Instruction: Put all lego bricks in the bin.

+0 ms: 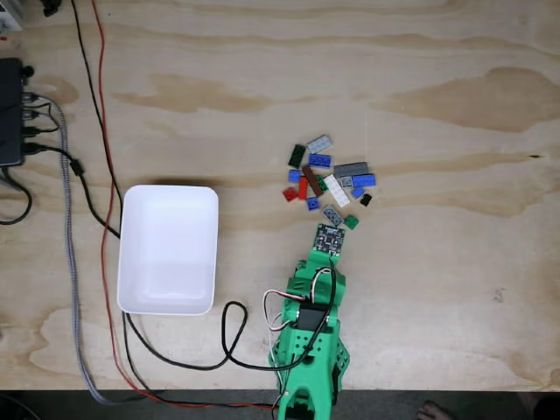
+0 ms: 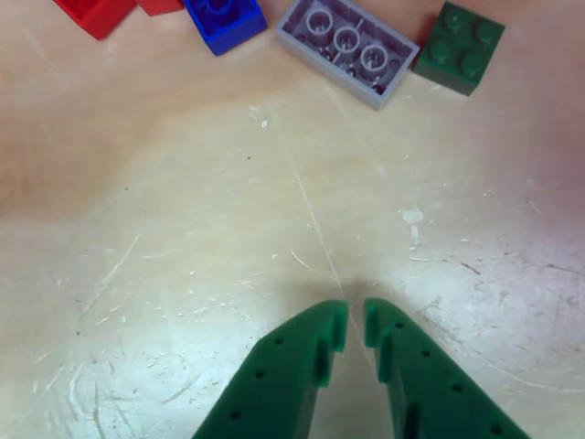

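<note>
Several lego bricks (image 1: 328, 179) lie in a loose cluster on the wooden table, right of centre in the fixed view, in blue, red, green, grey, white, brown and black. The white bin (image 1: 166, 262) sits to their left with nothing in it. My green arm (image 1: 311, 324) reaches up from the bottom edge and ends just below the cluster. In the other view my gripper (image 2: 356, 322) is shut, fingertips almost touching, with nothing between them. It hovers over bare wood, short of a grey brick (image 2: 346, 41) lying underside up, a green brick (image 2: 460, 48), a blue brick (image 2: 224, 18) and a red one (image 2: 91, 14).
A black box (image 1: 9, 112) with plugged cables sits at the left edge of the fixed view. Black, red and braided cables (image 1: 92, 175) run down past the bin's left side. A black cable (image 1: 229, 337) loops between the bin and the arm. The table's front edge is at the bottom.
</note>
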